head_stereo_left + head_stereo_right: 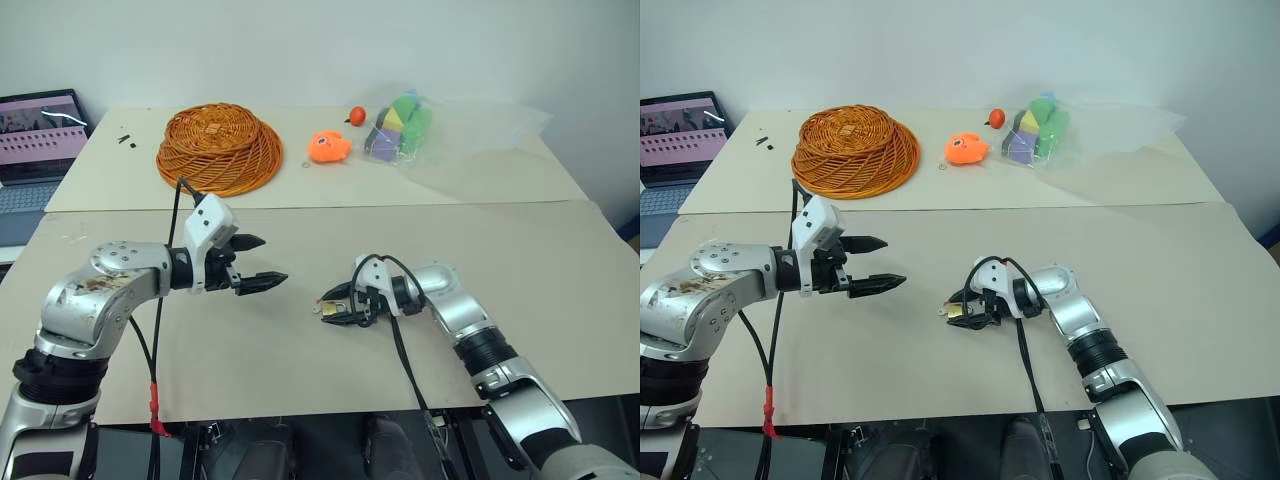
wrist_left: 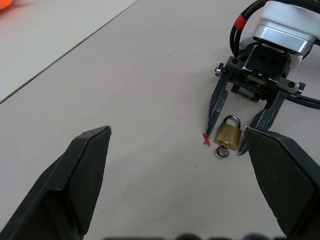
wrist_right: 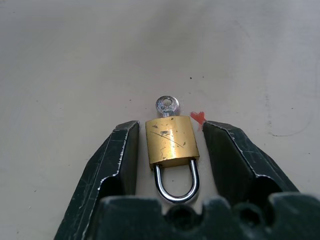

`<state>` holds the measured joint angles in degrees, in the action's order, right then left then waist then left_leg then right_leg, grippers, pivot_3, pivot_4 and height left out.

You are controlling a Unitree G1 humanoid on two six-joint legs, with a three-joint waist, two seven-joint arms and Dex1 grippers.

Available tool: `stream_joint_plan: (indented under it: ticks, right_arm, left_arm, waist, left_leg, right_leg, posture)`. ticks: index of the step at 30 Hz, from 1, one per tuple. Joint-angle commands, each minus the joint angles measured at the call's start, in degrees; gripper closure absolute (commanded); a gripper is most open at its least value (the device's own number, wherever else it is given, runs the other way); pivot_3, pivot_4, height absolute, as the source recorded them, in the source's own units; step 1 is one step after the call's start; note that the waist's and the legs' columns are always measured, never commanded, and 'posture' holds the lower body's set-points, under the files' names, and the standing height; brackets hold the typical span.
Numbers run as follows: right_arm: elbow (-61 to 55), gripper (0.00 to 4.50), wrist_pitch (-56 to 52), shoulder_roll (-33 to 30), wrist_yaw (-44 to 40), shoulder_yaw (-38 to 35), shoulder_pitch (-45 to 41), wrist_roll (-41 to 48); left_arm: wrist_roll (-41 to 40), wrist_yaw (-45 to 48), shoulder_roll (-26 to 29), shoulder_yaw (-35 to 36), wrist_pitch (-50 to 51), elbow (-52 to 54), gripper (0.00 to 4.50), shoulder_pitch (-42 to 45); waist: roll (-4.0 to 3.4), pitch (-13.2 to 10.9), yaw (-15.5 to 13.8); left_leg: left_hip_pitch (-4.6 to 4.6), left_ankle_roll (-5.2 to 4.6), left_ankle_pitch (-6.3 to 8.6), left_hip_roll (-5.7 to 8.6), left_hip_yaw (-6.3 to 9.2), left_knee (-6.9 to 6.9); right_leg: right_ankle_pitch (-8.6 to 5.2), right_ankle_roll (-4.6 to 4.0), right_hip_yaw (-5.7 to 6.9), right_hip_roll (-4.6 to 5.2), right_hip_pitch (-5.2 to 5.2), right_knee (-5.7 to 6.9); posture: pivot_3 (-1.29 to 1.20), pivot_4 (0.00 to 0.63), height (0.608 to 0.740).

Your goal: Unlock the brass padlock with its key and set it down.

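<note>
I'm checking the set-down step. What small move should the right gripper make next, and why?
Probably lift the right gripper straight back. The brass padlock lies flat on the table, key in its base, with gaps beside both fingers.

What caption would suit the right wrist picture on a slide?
Brass padlock, key in its base, lies on the table between the open right gripper fingers.

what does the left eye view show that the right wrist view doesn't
Left eye view: the woven orange basket, an orange toy, a bag of coloured foam blocks, a laptop, the open left gripper.

Right wrist view: the silver key in the lock's base, a small red mark.

Both: the small brass padlock lying between the right gripper fingers, untouched.
</note>
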<state>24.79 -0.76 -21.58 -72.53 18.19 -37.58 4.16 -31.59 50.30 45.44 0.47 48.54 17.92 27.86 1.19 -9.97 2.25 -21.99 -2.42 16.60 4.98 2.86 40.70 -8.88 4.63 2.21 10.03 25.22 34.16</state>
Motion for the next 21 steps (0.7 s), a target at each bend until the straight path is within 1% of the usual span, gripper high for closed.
stream_joint_plan:
  ticks: [1,10,21]
  right_arm:
    - [-0.9,1.96,0.2,-1.5,-0.5,-0.5,0.3,0.0]
    - [0.2,1.96,1.0,-2.9,-1.3,-0.9,-0.1,0.1]
    - [-1.3,1.96,-0.7,-2.2,-1.1,-0.8,0.5,1.1]
  left_arm:
    - [0.1,0.3,-0.2,0.5,-1.8,0.7,0.00,1.5]
    - [0.3,0.1,-0.4,0.6,-1.8,0.6,0.00,1.5]
    - [0.5,0.1,-0.2,0.7,-2.1,0.4,0.00,1.5]
  waist:
    - [0.00,0.0,0.0]
    - [0.00,0.0,0.0]
    - [0.00,0.0,0.0]
  left_leg:
    - [0.00,0.00,0.00,0.00,0.00,0.00]
    - [0.00,0.00,0.00,0.00,0.00,0.00]
    - [0.00,0.00,0.00,-0.01,0.00,0.00]
  right_leg:
    - [0.00,0.00,0.00,0.00,0.00,0.00]
    - [0.00,0.00,0.00,0.00,0.00,0.00]
    - [0.00,0.00,0.00,0.00,-0.01,0.00]
  posture:
    - [0.00,0.150,0.739]
    - [0.00,0.150,0.739]
    - [0.00,0.150,0.739]
